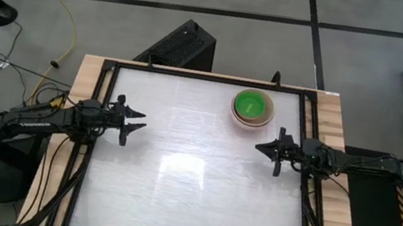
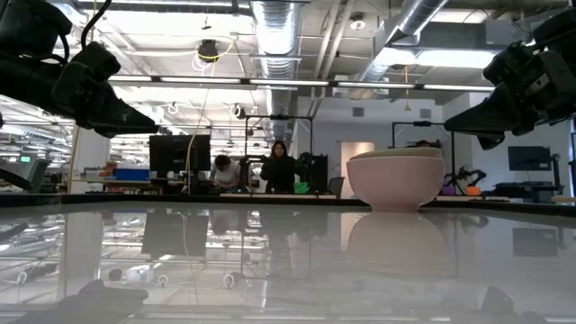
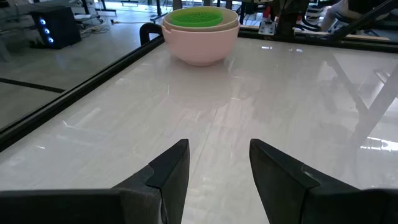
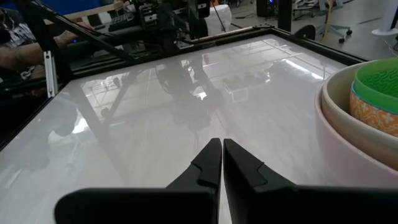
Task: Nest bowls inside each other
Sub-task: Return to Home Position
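Standing nested on the glossy white tabletop (image 1: 188, 196), the stack of round plastic bowls (image 1: 253, 109) shows a large pale pink-white bowl (image 3: 200, 45) outermost, a grey-beige bowl rim (image 4: 339, 102) inside it and the smallest bright green bowl (image 1: 250, 104) seated at the centre. Any bowls between these are mostly hidden. The dark two-fingered left gripper (image 1: 140, 120) hovers well apart from the stack, on the side opposite the right arm, with its fingers spread and nothing between them. The right gripper (image 1: 259, 147) hangs near the stack without touching it, the pink-white wall just beside it in its wrist view. Its fingers are pressed together and hold nothing. People (image 2: 270, 169) stand in the room far beyond the stack.

Judging by how the bowls sit, the nesting looks complete and the step in hand is the retreat to rest. The next move appears to call for no grasp at all, only for both arms to draw away from the stack. The right arm would need the greater care, since a careless swing could clip the outer wall and shove the stack.
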{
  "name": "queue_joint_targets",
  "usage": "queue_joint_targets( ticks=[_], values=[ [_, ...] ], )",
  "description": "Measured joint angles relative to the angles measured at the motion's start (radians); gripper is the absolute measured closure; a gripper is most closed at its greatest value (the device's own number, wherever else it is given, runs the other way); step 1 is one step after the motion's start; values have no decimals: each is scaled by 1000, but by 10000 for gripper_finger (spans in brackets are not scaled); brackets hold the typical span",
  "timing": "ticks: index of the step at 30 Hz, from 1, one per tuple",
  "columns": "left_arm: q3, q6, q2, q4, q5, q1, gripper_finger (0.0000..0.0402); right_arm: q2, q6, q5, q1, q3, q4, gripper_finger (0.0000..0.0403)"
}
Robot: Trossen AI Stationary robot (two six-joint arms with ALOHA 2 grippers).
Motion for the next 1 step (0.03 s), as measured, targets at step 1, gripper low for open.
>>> queue_joint_targets(
  ticks=[1],
  values=[
    [0,0,0,0,0,0,244,0,0,0,0,0,0,365]
  ],
)
